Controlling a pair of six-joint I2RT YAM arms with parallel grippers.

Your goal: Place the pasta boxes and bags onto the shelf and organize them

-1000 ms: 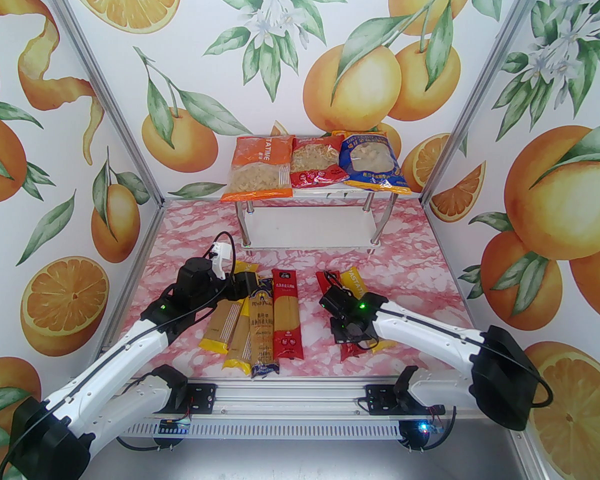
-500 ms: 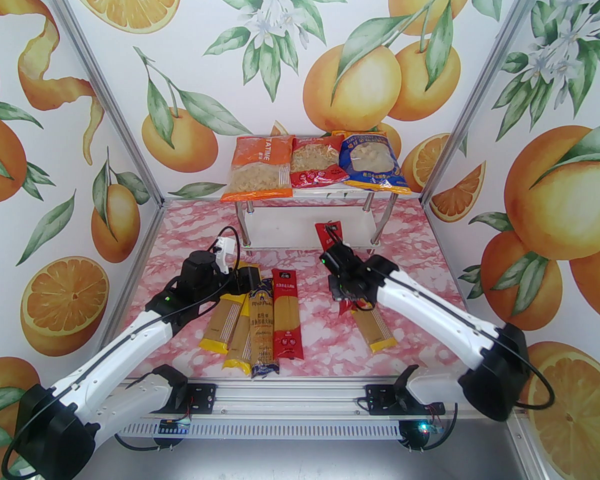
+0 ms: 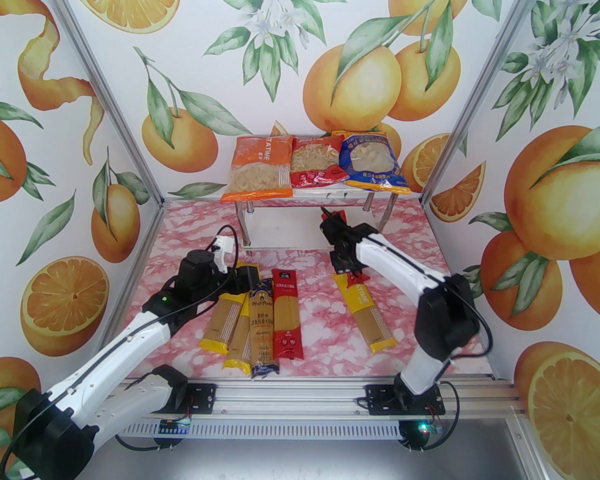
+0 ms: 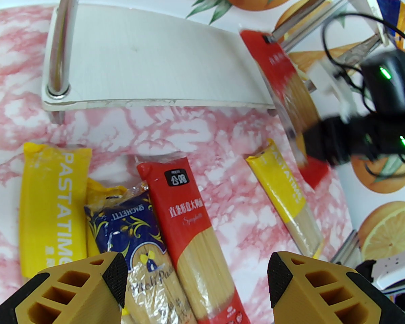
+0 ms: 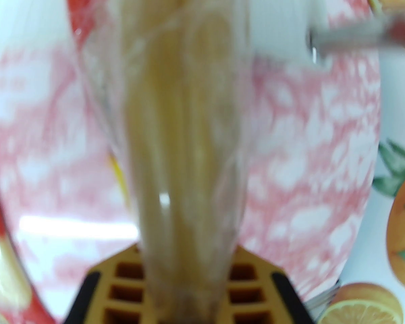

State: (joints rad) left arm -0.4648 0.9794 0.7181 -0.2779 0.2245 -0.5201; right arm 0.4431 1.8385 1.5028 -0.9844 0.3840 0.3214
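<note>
The right gripper [image 5: 189, 282] is clamped on a held red pack [image 4: 283, 89] of spaghetti. The pack runs lengthwise past the jaws, its far end over the right part of the shelf's [image 3: 300, 228] lower board; I cannot tell whether it touches. The left gripper [image 4: 192, 278] hangs with its jaws apart above four packs lying side by side on the near left of the table [image 3: 190, 228]: a yellow pack [image 3: 220, 323], a second yellow pack [image 3: 239, 340], a dark blue pack [image 3: 261, 318] and a second red pack [image 3: 286, 313]. A third yellow pack [image 3: 365, 315] lies near right. The top board carries an orange bag [image 3: 257, 170], a red bag [image 3: 315, 165] and a blue bag [image 3: 372, 163] in a row.
</note>
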